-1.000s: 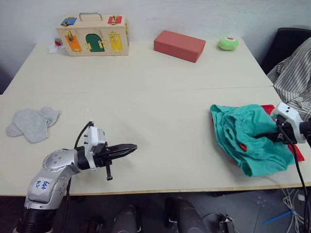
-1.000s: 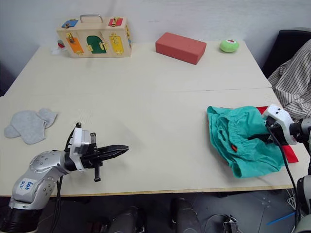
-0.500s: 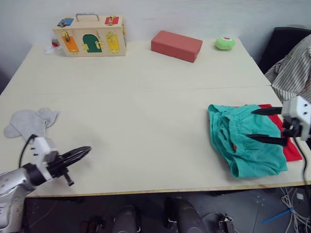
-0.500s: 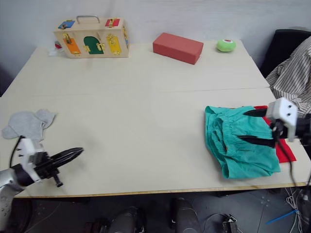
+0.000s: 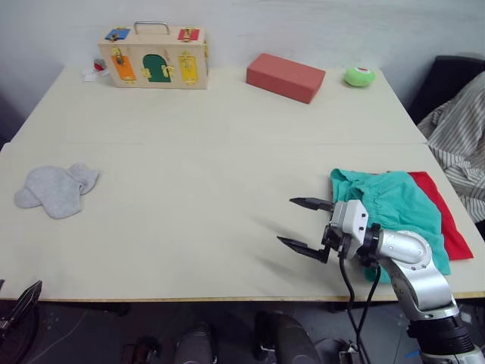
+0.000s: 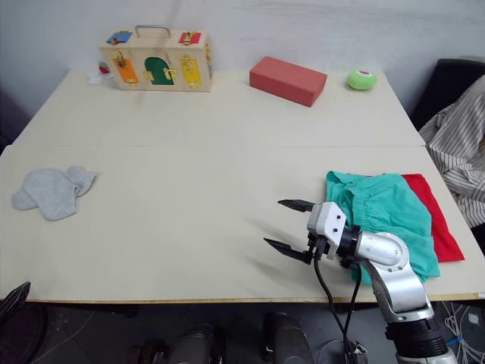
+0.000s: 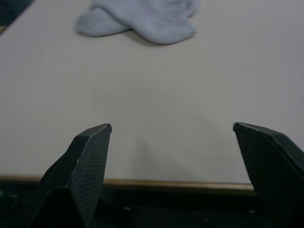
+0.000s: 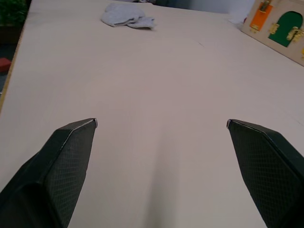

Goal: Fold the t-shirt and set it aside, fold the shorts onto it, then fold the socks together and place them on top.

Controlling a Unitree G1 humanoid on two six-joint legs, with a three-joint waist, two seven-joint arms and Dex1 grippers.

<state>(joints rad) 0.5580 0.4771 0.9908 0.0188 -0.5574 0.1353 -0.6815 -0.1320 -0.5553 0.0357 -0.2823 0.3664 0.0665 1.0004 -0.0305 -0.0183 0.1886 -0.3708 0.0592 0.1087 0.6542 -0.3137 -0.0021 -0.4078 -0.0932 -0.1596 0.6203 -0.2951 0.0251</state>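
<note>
Now the right hand (image 5: 305, 225) hovers over bare worktop (image 5: 212, 152) with its two black fingers spread wide apart, gripping nothing. Just behind it, toward the robot's right, lie the teal shorts (image 5: 398, 208), folded on top of the red t-shirt (image 5: 443, 220), whose far edge peeks out from under them near the worktop's right border. The hand's fingertips point away from that pile, toward the middle of the worktop.

Well apart, over by the left edge, the grey socks (image 5: 54, 189) lie loosely overlapped and flat. In the left wrist view the left hand (image 7: 172, 130) sits low at the worktop's near edge, fingers wide apart and empty, with the socks (image 7: 140, 19) lying ahead of it across open surface.

Along the far edge stand a wooden latch box (image 5: 155, 59), a salmon brick-shaped block (image 5: 285, 76) and a small green object (image 5: 359, 76).
</note>
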